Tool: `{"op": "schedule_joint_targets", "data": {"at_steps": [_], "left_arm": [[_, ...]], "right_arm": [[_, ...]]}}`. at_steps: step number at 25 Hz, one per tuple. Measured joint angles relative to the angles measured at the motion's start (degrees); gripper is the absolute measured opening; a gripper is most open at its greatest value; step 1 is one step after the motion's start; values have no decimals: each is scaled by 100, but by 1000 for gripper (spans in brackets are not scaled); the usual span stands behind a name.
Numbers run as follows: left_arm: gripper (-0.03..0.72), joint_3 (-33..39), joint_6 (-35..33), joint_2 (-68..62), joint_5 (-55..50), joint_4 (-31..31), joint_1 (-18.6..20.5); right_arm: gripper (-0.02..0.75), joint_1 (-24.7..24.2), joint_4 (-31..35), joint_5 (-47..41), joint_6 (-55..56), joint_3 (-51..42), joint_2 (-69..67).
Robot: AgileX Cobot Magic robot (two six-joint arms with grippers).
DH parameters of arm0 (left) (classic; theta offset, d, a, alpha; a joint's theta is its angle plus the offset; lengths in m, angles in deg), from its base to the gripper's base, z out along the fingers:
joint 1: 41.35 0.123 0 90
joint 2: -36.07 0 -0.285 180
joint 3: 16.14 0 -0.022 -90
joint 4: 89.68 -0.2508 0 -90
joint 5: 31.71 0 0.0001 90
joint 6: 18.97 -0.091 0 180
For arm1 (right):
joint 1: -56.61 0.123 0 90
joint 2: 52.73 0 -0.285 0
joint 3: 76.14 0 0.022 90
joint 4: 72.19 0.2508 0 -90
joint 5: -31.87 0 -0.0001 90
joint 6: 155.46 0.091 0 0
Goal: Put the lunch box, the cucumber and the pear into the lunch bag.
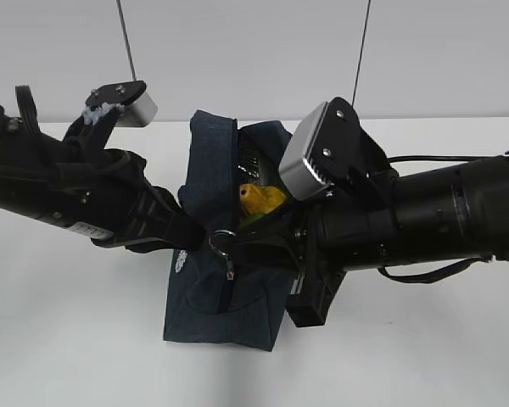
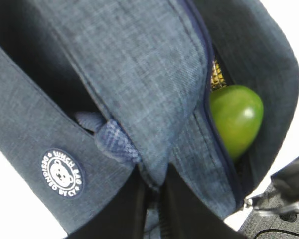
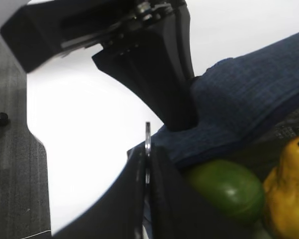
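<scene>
The dark navy lunch bag lies in the middle of the white table with its top open. Inside it show the yellow pear and the green end of the cucumber. My left gripper is shut on the bag's fabric edge by the zipper, with the cucumber just beyond. My right gripper is shut on the metal ring pull of the zipper. The right wrist view shows the cucumber and pear in the opening. The lunch box is hidden.
The bag carries a round white bear logo patch on its side. The white table surrounds the bag. Both arms crowd over the bag's mouth, and the left gripper's black finger is close in front of my right gripper.
</scene>
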Motion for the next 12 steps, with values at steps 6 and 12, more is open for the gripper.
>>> {"op": "schedule_joint_targets", "data": {"at_steps": [6,12], "left_arm": [[4,0,0,0,0,-18,0],[4,-5,0,0,0,-13,0]], "right_arm": [[0,0,35,217,-9,10,81],[0,0,35,572,-115,67,380]]}}
